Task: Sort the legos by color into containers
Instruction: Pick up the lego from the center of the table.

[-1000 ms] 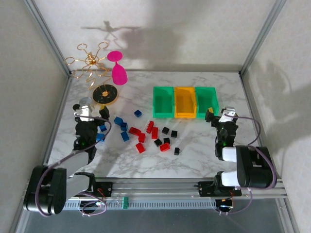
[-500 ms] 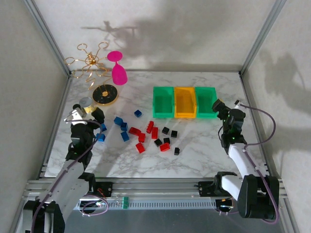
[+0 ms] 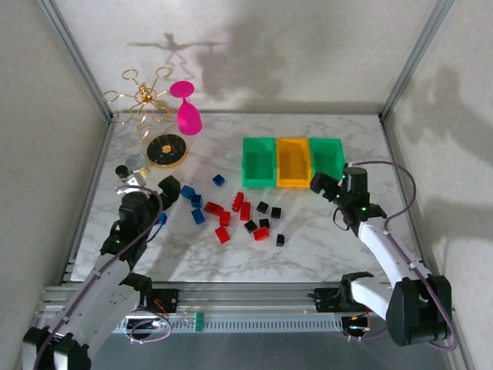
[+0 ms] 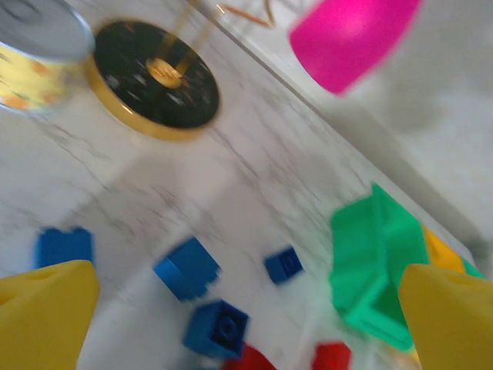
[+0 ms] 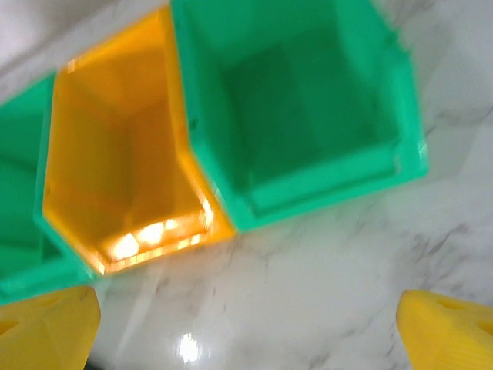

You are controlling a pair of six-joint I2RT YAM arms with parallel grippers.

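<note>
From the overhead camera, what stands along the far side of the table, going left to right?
gold wire stand → pink glass → green bin → orange-yellow bin → second green bin

1. Table [image 3: 308, 247]: marble-pattern top, smooth, glossy enough to throw a glare under my right wrist.
2. orange bin [image 5: 123, 146], green bin [image 5: 331, 185]: moulded plastic, smooth, semi-gloss; the orange walls glow as if slightly translucent.
3. blue bricks [image 4: 218, 329], red bricks [image 3: 223, 219], black bricks [image 3: 263, 207]: hard shiny plastic with studded tops.
4. pads [image 4: 42, 316] of my left gripper [image 4: 246, 316] and pads [image 5: 447, 331] of my right gripper [image 5: 246, 324]: yellow, matt; plastic or rubber, I cannot tell.
5. Disc stand [image 4: 154, 81]: black face, polished gold metal rim.
6. Jar [image 4: 38, 46]: dull silver lid, blurred.
7. Pink glass [image 3: 187, 112]: smooth, glossy.
8. Wire flower [image 3: 142, 96]: thin gold metal wire.
9. Rail [image 3: 254, 297]: bare brushed metal.
10. Walls [image 3: 308, 54]: white, matt.
</note>
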